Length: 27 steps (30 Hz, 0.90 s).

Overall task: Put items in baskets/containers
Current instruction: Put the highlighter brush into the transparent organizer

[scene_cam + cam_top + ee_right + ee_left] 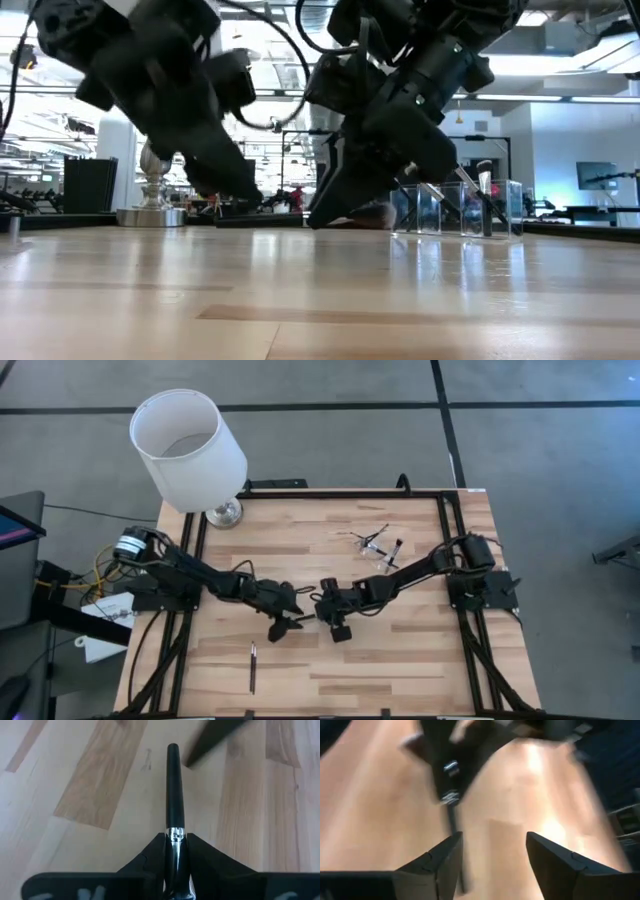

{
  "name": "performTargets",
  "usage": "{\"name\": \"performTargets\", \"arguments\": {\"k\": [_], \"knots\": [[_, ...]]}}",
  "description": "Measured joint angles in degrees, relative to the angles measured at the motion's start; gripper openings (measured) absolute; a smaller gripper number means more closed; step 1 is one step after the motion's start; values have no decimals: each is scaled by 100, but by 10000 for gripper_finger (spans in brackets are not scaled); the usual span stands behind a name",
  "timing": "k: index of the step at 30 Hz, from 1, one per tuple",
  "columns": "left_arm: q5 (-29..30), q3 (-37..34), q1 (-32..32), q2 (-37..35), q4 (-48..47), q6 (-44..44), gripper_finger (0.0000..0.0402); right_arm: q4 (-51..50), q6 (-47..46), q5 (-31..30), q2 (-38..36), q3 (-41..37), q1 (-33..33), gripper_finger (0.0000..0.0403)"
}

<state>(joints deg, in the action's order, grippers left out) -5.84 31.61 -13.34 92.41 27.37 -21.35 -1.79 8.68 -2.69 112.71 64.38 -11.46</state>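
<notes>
Two dark, jointed arms are showing black cables along their links. Yellow wires are lying by the left arm's base. Wedge-shaped black fingers (pixel 440 865) are tapering to points.

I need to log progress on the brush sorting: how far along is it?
Partly done. Several brushes already stand in the clear container at the table's far right. In hand: the right claw is shut on a black-handled brush near the table's middle, with the left claw open beside it. Left: one brush lies loose near the front edge.
</notes>
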Motion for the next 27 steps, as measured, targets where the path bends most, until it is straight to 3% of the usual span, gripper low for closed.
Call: {"name": "performTargets", "arguments": {"k": [4,9,27], "knots": [[486,92,192,279,2,415,227,9,18,66,-20,5,47,53],[-48,228,355,257,15,484,218,-93,30,77,15,5,84,56],[111,272,470,351,-43,462,209,-86,230,-153,-29,267,78,58]]}}
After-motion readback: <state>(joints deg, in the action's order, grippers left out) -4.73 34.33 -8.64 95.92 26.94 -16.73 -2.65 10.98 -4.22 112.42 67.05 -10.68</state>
